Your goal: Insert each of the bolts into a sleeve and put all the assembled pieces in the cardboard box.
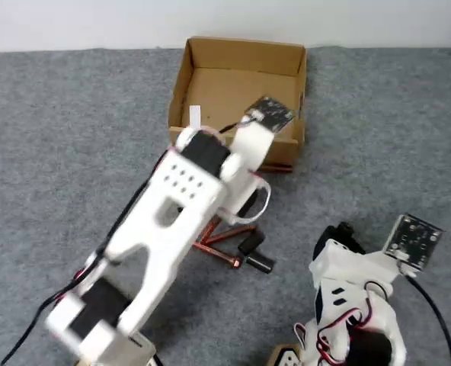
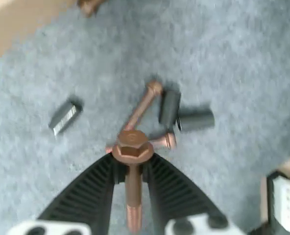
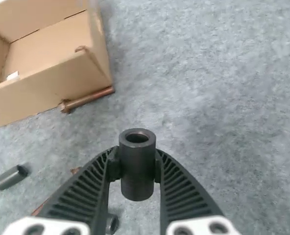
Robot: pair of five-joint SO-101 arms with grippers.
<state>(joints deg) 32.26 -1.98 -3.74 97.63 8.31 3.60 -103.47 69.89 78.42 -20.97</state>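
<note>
My left gripper (image 2: 132,164) is shut on a copper bolt (image 2: 133,182), hex head outward, held above the grey carpet. Below it lie two more copper bolts (image 2: 142,108) crossing each other, with two dark sleeves (image 2: 169,107) beside them and a third sleeve (image 2: 64,117) apart. My right gripper (image 3: 136,161) is shut on a black sleeve (image 3: 137,169), its bore facing out. The cardboard box (image 3: 47,73) stands ahead of it, with a bolt (image 3: 86,99) lying along its wall. From above, the box (image 1: 181,84) sits at the back, and the bolts (image 1: 216,245) and sleeves (image 1: 256,254) lie in the middle.
The left arm (image 1: 172,206) stretches from the front left toward the box and covers part of the pile. The right arm (image 1: 355,286) stays at the front right. A loose sleeve (image 3: 8,177) lies on the carpet (image 1: 378,137), which is bare at the right.
</note>
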